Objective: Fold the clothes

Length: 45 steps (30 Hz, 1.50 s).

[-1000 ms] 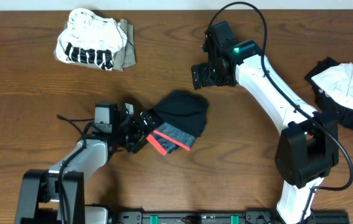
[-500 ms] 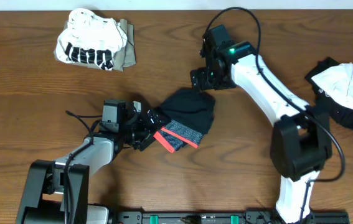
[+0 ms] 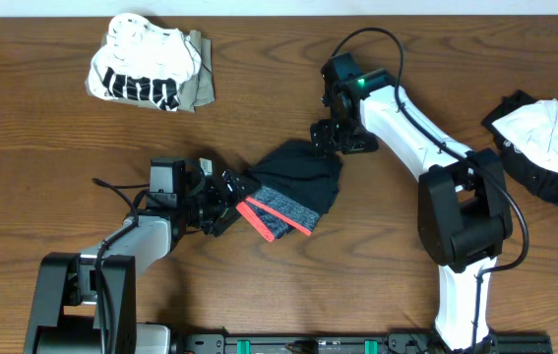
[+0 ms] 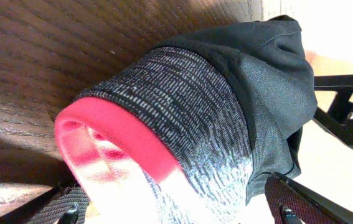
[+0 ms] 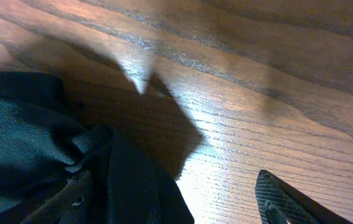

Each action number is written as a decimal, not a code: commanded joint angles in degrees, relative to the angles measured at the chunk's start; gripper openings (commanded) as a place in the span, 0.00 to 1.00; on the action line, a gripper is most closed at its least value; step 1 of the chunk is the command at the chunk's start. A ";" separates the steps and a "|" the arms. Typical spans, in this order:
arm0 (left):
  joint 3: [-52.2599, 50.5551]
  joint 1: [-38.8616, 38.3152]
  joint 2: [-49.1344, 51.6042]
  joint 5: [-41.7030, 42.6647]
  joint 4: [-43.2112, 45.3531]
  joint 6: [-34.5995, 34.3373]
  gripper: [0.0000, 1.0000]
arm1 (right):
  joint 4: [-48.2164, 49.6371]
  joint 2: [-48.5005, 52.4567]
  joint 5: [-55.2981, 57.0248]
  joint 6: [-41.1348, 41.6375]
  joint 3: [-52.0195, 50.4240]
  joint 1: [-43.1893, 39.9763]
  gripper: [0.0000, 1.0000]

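The clothes in play are folded black trousers point(image 3: 300, 180) lying mid-table, with the grey waistband point(image 3: 280, 206) and its red-orange edge point(image 3: 255, 220) toward the front left. My left gripper point(image 3: 231, 201) stands open at that end. In the left wrist view the waistband point(image 4: 182, 106) fills the space between the wide jaws of the left gripper point(image 4: 179, 211). My right gripper point(image 3: 332, 144) is open at the trousers' far right corner. In the right wrist view black cloth point(image 5: 45, 143) lies against the left finger of the right gripper point(image 5: 176, 202), with bare wood toward the right finger point(image 5: 282, 199).
A white black-printed top point(image 3: 141, 71) on an olive piece point(image 3: 200, 84) lies at the back left. A black-and-white garment point(image 3: 546, 138) sits at the right edge, well behind the right arm's base point(image 3: 465, 221). The table point(image 3: 42, 147) is dark wood.
My right gripper has come down and forward onto the trousers' far corner, its jaws narrowing a little. The trousers shifted slightly to the right, while the left gripper barely moved.
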 commanded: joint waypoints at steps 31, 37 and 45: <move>-2.99 -0.85 3.10 -7.85 -16.22 9.40 0.93 | -7.82 -6.47 2.40 7.63 -5.79 -0.85 0.99; -2.99 -0.85 3.10 -14.71 -24.87 9.55 0.92 | -8.33 -6.47 7.76 7.10 -6.10 -1.88 0.99; -2.99 -0.87 3.10 -12.22 -19.19 8.92 0.92 | -5.84 -6.14 7.67 5.44 -6.21 -1.07 0.93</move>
